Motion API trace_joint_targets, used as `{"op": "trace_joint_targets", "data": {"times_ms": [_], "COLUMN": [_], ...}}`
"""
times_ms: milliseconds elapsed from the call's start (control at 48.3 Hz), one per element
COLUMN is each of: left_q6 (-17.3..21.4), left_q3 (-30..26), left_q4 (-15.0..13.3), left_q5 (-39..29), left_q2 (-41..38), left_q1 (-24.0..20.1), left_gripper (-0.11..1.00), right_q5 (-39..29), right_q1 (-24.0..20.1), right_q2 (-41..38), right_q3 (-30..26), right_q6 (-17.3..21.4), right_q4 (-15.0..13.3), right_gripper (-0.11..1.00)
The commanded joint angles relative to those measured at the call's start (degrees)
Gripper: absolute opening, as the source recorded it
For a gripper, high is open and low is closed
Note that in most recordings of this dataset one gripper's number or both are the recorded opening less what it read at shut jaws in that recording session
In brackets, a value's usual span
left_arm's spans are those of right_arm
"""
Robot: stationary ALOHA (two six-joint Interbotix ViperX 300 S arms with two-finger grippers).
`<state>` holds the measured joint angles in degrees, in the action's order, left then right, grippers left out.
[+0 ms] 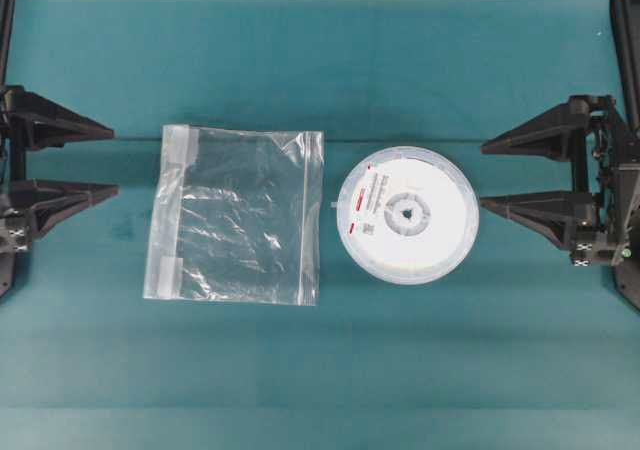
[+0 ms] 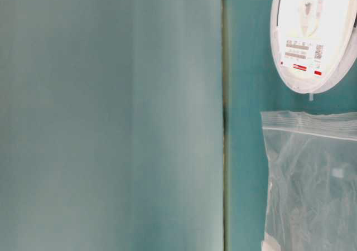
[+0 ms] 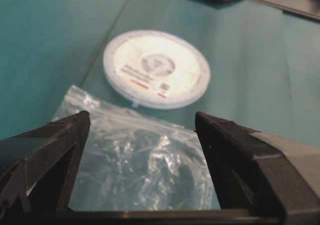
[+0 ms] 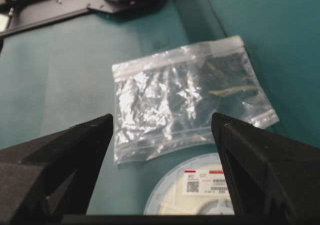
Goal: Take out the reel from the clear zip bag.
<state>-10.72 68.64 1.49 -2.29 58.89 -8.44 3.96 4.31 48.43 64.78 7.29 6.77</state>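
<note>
We see the reel (image 1: 408,215) lying flat on the teal table (image 1: 320,370), right of centre in the overhead view, fully outside the bag. Its grey hub with the triangular hole faces up, and the white label with red marks and a small code square sits on the side of the disc nearest the bag. Just beside it, to its left in that view and not touching it, lies the clear zip bag (image 1: 236,215), flat, crinkled and with nothing inside that we can make out. Its whitish strip runs along the edge facing the reel, and white tabs show on the far edge.

In the table-level view we find the same pair close together, the reel above the bag's zip edge, with a narrow strip of table between them.

Farther out, we see the left gripper (image 1: 115,160) at the left edge of the overhead view, jaws spread wide and holding nothing, apart from the bag. The right gripper (image 1: 482,176) stands at the right edge, its jaws likewise spread and bare, its lower fingertip near the reel's rim, though we see no contact.
</note>
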Motion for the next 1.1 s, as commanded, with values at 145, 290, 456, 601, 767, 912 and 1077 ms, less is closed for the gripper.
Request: {"op": "trace_joint_targets", "data": {"times_ms": [145,290,456,601,767,912,1077], "left_q6": [0.4,0.4,0.4,0.4,0.4,0.4,0.4], "left_q3": [-1.6,-1.6,-1.6,-1.6,-1.6,-1.6,-1.6], "left_q4": [0.2,0.2,0.2,0.2,0.2,0.2,0.2], "left_q5": [0.6,0.6,0.8,1.0,1.0,1.0,1.0], "left_q2": [-0.2,-0.2,-0.2,0.1,0.1,0.1,0.1], "left_q1": [0.4,0.4,0.4,0.4,0.4,0.4,0.4], "left_gripper": [0.92,0.92,0.92,0.92,0.92,0.92,0.92], "right_q5": [0.4,0.4,0.4,0.2,-0.8,-0.9,-1.0], "right_q1": [-0.2,-0.2,-0.2,-0.2,-0.2,-0.2,-0.2], "right_q2": [-0.1,-0.1,-0.1,-0.1,-0.1,0.0,0.0], "right_q3": [-1.0,-1.0,-1.0,-1.0,-1.0,-1.0,-1.0], "right_q6": [-0.4,-0.4,-0.4,-0.4,-0.2,-0.1,-0.2], "right_q4": [-0.1,-0.2,-0.2,-0.1,-0.1,-0.1,-0.1], "right_gripper": [0.94,0.94,0.94,0.94,0.94,0.94,0.94]}}
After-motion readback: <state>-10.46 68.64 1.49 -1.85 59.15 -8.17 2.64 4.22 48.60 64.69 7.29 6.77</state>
